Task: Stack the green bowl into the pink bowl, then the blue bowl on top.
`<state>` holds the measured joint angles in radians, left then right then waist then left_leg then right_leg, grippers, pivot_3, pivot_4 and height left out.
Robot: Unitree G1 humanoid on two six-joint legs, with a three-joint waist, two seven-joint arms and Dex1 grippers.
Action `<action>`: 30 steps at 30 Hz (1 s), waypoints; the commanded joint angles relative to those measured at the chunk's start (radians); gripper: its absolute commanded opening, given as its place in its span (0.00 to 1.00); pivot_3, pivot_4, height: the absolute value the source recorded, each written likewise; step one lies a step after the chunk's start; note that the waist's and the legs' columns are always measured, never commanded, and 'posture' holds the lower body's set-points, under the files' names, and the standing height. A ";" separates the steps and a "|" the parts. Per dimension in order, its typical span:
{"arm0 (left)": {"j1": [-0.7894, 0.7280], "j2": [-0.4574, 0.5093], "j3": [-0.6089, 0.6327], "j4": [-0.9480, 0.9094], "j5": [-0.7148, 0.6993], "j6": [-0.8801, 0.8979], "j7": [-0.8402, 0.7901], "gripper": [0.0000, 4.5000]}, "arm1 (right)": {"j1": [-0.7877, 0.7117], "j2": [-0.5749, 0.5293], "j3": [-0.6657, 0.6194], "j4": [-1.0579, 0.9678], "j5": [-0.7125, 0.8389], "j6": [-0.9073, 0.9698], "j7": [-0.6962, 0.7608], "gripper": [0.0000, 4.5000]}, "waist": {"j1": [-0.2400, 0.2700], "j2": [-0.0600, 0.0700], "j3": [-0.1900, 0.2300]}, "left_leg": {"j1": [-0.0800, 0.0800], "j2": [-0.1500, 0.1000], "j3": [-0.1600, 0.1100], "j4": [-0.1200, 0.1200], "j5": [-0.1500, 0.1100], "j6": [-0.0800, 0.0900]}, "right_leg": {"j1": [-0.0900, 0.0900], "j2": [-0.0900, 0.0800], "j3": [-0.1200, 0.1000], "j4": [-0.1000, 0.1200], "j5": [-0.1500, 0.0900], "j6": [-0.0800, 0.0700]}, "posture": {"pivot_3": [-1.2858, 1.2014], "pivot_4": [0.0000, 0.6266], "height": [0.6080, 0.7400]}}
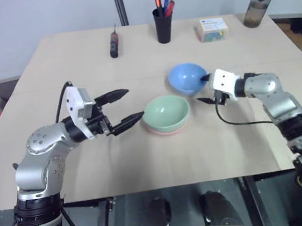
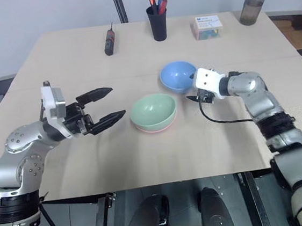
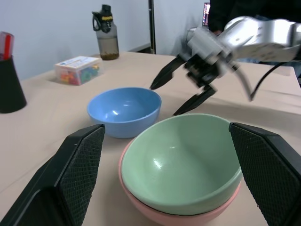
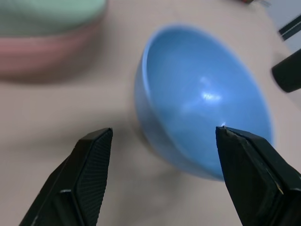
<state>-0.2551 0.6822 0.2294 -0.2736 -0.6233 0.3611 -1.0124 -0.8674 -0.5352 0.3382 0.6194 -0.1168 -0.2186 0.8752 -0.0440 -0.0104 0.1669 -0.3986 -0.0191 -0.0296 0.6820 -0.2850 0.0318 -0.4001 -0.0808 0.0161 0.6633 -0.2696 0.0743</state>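
Sitting here: three bowls (one green bowl (image 1: 166, 112), one pink bowl (image 1: 166, 129), one blue bowl (image 1: 187, 78)).

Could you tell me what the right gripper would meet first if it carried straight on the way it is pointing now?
Most likely the blue bowl. The right gripper, jaws open, points at its near rim, one finger above the rim and one beside the wall. Depth is hard to judge, so contact is not certain.

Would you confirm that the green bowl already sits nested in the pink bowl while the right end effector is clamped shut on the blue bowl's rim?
Not quite. The green bowl is nested in the pink bowl, but the right end effector is open, its fingers apart at the near rim of the blue bowl, not clamped on it. The right wrist view shows this.
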 commanded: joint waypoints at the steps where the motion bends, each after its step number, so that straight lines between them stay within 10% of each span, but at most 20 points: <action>1: 0.026 0.019 0.042 -0.067 -0.021 -0.003 0.019 1.00 | -0.102 0.035 0.016 0.185 -0.084 -0.152 -0.070 0.76 | 0.000 0.000 0.000 | 0.000 0.000 0.000 0.000 0.000 0.000 | -0.001 0.000 0.000 0.000 0.000 0.000 | 0.52 0.24 1.00; 10: 0.069 0.024 0.059 -0.110 -0.033 0.006 0.052 1.00 | -0.177 0.043 0.005 0.319 -0.131 -0.291 -0.063 0.01 | 0.003 0.000 0.000 | -0.001 0.000 0.000 0.000 0.000 0.000 | -0.002 -0.001 0.000 0.000 0.000 0.000 | 0.52 0.24 1.00; 22: 0.030 0.015 0.032 -0.018 0.047 -0.044 0.083 1.00 | 0.038 -0.017 -0.142 -0.618 0.410 0.345 0.262 0.01 | 0.004 0.001 0.001 | -0.003 0.001 -0.001 0.000 0.000 0.000 | -0.003 -0.001 0.000 0.000 0.000 0.000 | 0.52 0.24 1.00; 30: 0.029 0.005 0.014 -0.014 0.076 -0.058 0.101 1.00 | 0.109 0.001 -0.003 -0.818 0.366 0.567 0.223 0.08 | 0.012 0.001 0.000 | -0.003 0.000 -0.001 0.000 0.000 0.000 | -0.002 -0.002 -0.001 0.000 0.000 0.000 | 0.52 0.24 1.00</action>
<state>-0.2202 0.6828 0.2330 -0.2656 -0.5486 0.3214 -0.9163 -0.7577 -0.5361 0.3265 -0.1931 0.2837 0.3461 1.1215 -0.0316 -0.0098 0.1671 -0.4014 -0.0195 -0.0309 0.6821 -0.2852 0.0318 -0.4024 -0.0834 0.0154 0.6638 -0.2696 0.0743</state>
